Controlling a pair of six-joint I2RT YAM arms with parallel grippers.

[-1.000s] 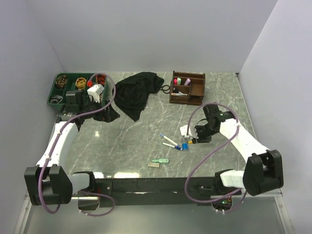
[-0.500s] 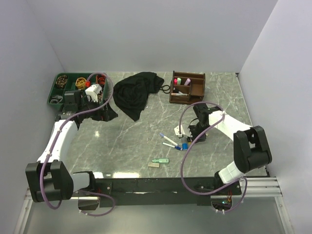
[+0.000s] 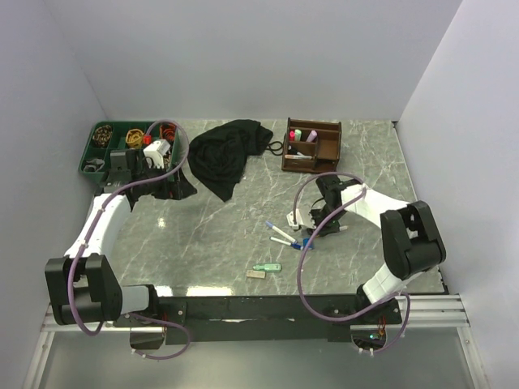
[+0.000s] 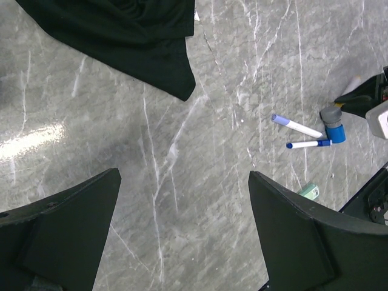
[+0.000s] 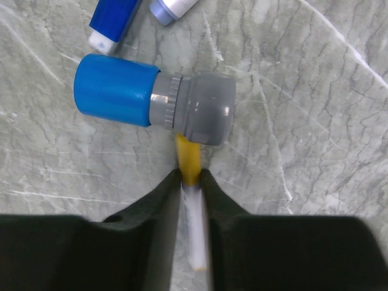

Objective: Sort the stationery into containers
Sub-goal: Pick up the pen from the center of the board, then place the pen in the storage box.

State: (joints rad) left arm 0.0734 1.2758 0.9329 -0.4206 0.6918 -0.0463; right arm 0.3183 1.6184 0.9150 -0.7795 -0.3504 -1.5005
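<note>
With right pincer [image 5: 191, 182] clenched on a yellow-tipped pen [image 5: 190, 159] lying mid-frame on the bench [image 5: 303, 91], tip touching the blue-capped piece [image 5: 151, 100], seemingly for lifting to the organiser [image 3: 312, 146] at upper right; left pincer [image 4: 182, 182] released.

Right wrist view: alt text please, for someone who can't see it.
The right gripper is shut on a slim white pen with a yellow tip over the grey marble table. Its tip reaches a stubby blue-and-grey cylinder lying crosswise.

Right wrist camera looks down close on the blue-capped piece [image 5: 115, 90]; left wrist sees it farther off; top camera, farthest, from above.
</note>
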